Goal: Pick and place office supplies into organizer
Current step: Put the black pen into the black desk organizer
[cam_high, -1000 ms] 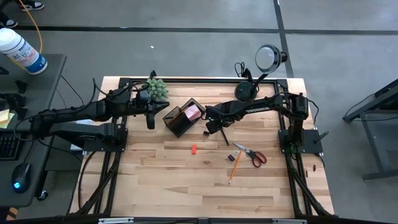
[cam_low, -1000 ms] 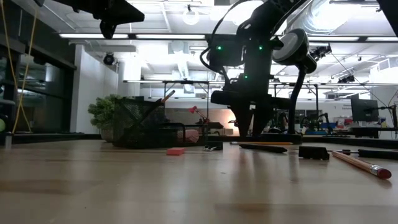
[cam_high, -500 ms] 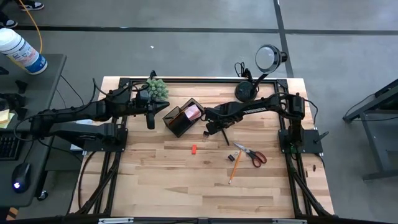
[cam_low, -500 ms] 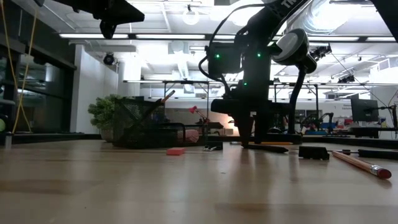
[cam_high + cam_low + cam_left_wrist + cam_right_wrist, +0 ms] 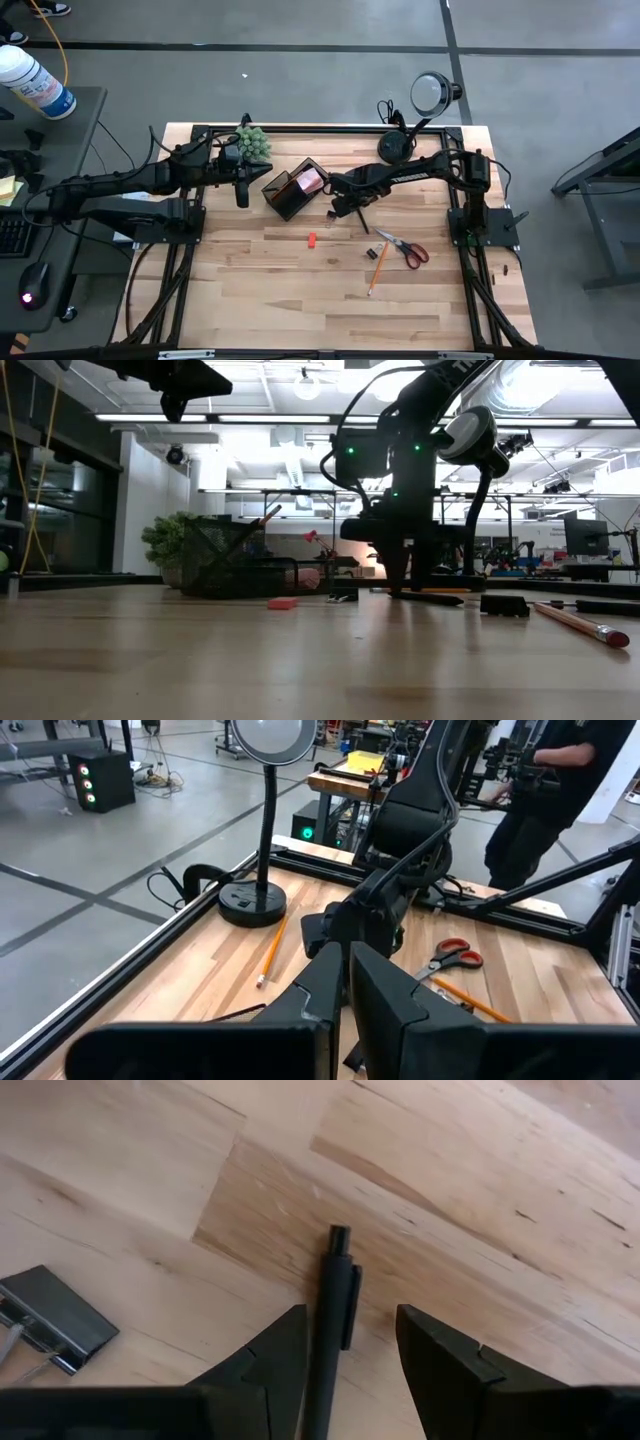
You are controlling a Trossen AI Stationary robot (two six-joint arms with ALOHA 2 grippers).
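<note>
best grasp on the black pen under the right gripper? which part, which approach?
Take the slim black clip pen mid-barrel, coming straight down from above. It lies flat on the wooden table, so only its two long sides are free. The right gripper hangs open with the barrel between its fingers, so closing across the barrel there looks workable. The small black binder clip lies apart, probably out of the way.

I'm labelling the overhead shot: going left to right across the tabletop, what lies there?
Green spiky plant → organizer → small red-orange block → right gripper over the black pen → pencil → lamp base → scissors.
</note>
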